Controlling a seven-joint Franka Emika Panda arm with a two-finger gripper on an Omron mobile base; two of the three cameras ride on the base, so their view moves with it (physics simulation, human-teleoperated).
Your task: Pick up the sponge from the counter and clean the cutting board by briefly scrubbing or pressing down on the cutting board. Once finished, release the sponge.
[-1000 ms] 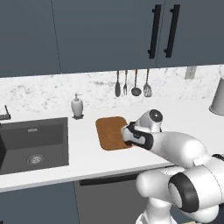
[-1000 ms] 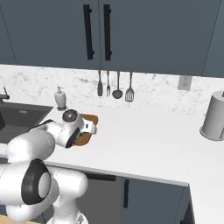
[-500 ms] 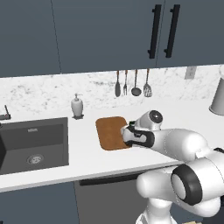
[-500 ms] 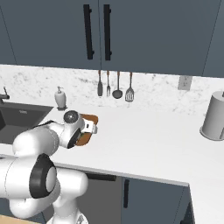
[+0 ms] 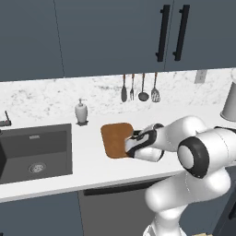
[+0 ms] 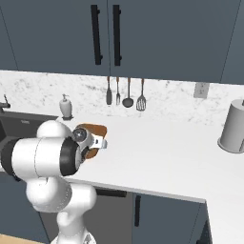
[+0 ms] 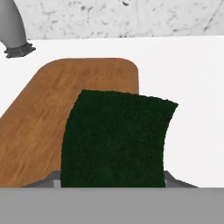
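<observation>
I've got the end effector (image 7: 112,181) clamped on the sponge (image 7: 116,138), hanging over the cutting board's (image 7: 52,113) right edge. Looks soft and light, so gripping mid-block seems best.

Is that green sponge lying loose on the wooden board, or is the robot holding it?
Held: the sponge sits at the hand, partly over the cutting board.

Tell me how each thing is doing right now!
Sponge: held in the gripper, over the board's right edge.
Gripper: shut on the sponge.
Board: lying flat on the counter.
Soap bottle: upright beside the sink.
Utensils: hanging on the wall.
</observation>
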